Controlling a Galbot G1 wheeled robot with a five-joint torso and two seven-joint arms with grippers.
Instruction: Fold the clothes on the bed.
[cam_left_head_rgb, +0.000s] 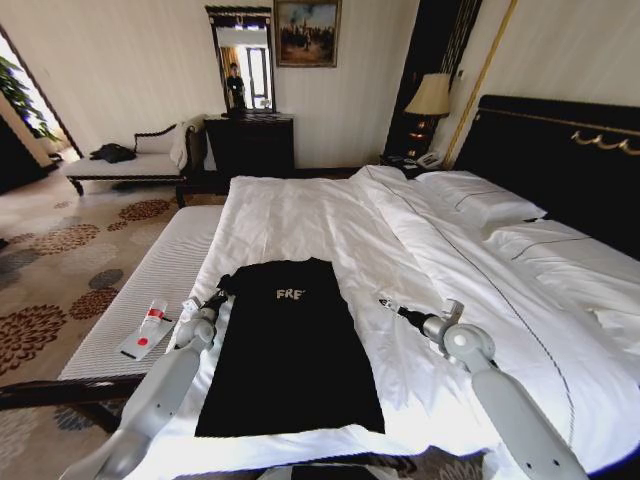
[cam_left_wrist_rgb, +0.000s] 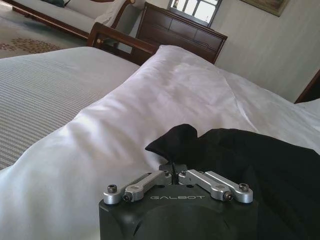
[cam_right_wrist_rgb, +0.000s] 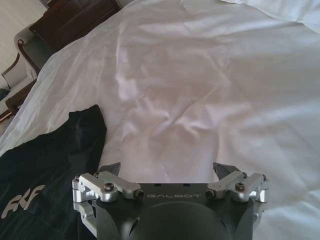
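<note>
We pinch the soft black short-sleeved T-shirt (cam_left_head_rgb: 290, 350) at its ten-o'clock shoulder with our closed left gripper (cam_left_wrist_rgb: 173, 172), right gripper (cam_right_wrist_rgb: 167, 172) open; thin fabric may slip

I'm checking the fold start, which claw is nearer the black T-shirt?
Left. The left claw is shut on the black T-shirt at its shoulder; the right claw hangs open over the white duvet beside it.

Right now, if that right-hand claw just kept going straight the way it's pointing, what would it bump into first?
Probably nothing but bedding. The open right gripper points across the rumpled white duvet, beside the black short-sleeved T-shirt, not at it. Farther along lies more duvet; depth is hard to judge.
</note>
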